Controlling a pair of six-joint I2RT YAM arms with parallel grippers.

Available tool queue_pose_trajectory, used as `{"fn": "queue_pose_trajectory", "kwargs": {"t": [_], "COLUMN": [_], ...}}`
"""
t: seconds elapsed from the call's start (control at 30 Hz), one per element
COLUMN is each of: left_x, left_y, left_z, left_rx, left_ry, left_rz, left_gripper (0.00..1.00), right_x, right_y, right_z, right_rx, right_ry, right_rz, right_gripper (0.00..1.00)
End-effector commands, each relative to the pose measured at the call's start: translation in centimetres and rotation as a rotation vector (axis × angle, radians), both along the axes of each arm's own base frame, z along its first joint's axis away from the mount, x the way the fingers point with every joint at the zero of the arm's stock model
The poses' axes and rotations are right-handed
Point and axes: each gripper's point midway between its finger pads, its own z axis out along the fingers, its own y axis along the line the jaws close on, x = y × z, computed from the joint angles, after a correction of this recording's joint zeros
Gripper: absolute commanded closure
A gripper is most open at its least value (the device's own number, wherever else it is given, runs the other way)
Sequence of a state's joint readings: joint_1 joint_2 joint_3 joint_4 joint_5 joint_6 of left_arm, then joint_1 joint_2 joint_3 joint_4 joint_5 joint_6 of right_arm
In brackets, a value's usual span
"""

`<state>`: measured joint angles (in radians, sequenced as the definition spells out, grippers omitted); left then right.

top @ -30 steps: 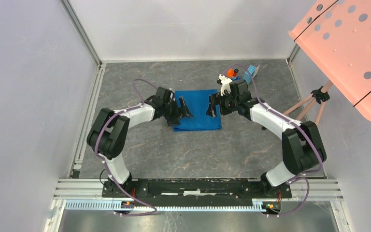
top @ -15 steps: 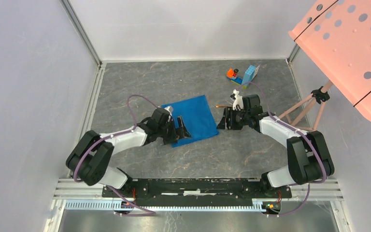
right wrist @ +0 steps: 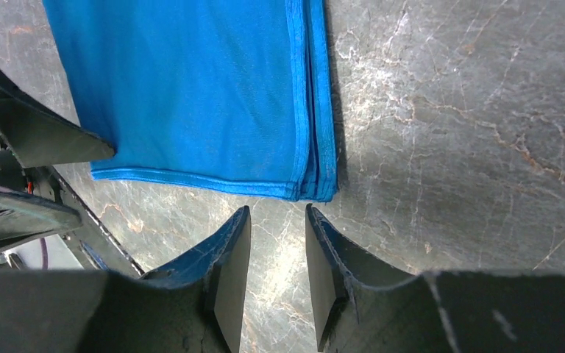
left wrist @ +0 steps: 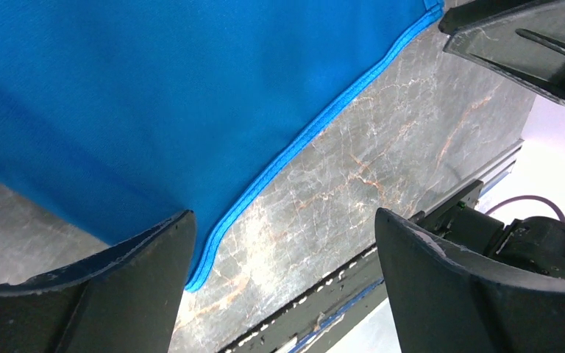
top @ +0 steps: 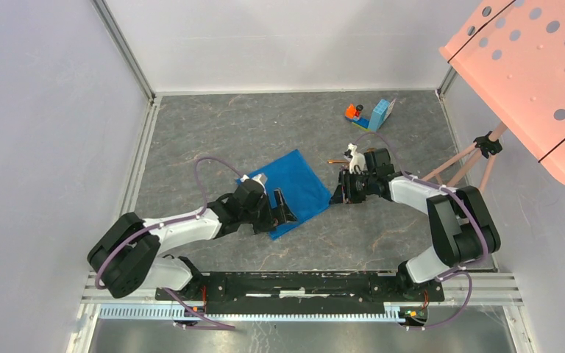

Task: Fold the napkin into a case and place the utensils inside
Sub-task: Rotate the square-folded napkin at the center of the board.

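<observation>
Left gripper (left wrist: 283,287) first: we are reading its jaws as spread wide and holding nothing, with one finger (left wrist: 110,294) hanging over the near corner of the napkin (top: 294,182) and the other over bare table (top: 213,132). We are locating the napkin near the middle of the table, lying flat as a layered rectangle turned at an angle, not yet a narrow case. We are judging the step in hand to be another fold. For that we are recommending that the left gripper drop straight onto the hemmed edge running between its fingers, take every layer at once, and lift only enough to carry the cloth over without dragging the stack. The right gripper (right wrist: 278,257) is sitting just off the napkin's stacked corner; we are seeing its jaws drawn narrow with a slim gap, bare table showing through and nothing gripped. We are advising that it pin that corner so the layers are not sliding apart. Just beyond it a thin copper-coloured piece (top: 333,161), probably one of the utensils, is lying clear of the cloth; the others we are not making out.
</observation>
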<state>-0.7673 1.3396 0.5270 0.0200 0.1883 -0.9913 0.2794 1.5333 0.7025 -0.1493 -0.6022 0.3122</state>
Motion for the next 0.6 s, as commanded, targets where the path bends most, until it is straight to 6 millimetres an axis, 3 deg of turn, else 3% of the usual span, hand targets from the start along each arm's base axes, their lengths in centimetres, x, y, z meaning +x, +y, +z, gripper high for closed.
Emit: {"fn": "queue_pose_trajectory", "kwargs": {"t": [0.0, 0.17, 0.37, 0.57], "left_x": [0.6, 1.0, 0.6, 0.6], "left_y": [0.0, 0.5, 0.9, 1.1], "left_z": [2.8, 4.7, 4.8, 4.9], "left_rx": [-0.024, -0.019, -0.028, -0.028], "left_ry": [-0.039, -0.082, -0.077, -0.080], "left_rz": [0.038, 0.049, 0.057, 0.063], "left_gripper": [0.02, 0.00, 0.00, 0.00], "right_x": [2.4, 2.6, 3.5, 3.4], "right_y": [0.6, 0.6, 0.0, 0.5], "right_z": [1.0, 0.6, 2.1, 0.9], "right_rx": [0.016, 0.004, -0.034, -0.013], "right_ry": [-0.081, -0.079, -0.141, -0.094], "right_rz": [0.010, 0.029, 0.012, 0.019], "right_gripper": [0.61, 0.66, 0.61, 0.62]}}
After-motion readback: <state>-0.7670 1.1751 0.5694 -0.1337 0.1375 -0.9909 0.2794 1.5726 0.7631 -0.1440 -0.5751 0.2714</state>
